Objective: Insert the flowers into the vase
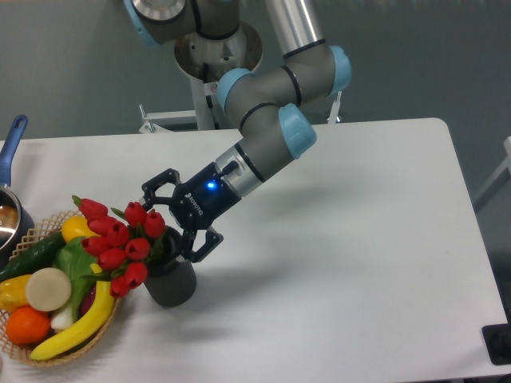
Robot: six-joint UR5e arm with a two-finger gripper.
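Red tulip buds of the flowers [118,246] lean out leftward from the mouth of the dark vase [170,281], their stems down inside it. The vase stands on the white desk [343,239] just beside a basket [48,307] of fruit. The hand [177,223] is just above the vase, fingers spread wide, holding nothing.

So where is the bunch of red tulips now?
The bunch of red tulips stands in the dark ribbed vase at the table's front left, leaning over the fruit basket.
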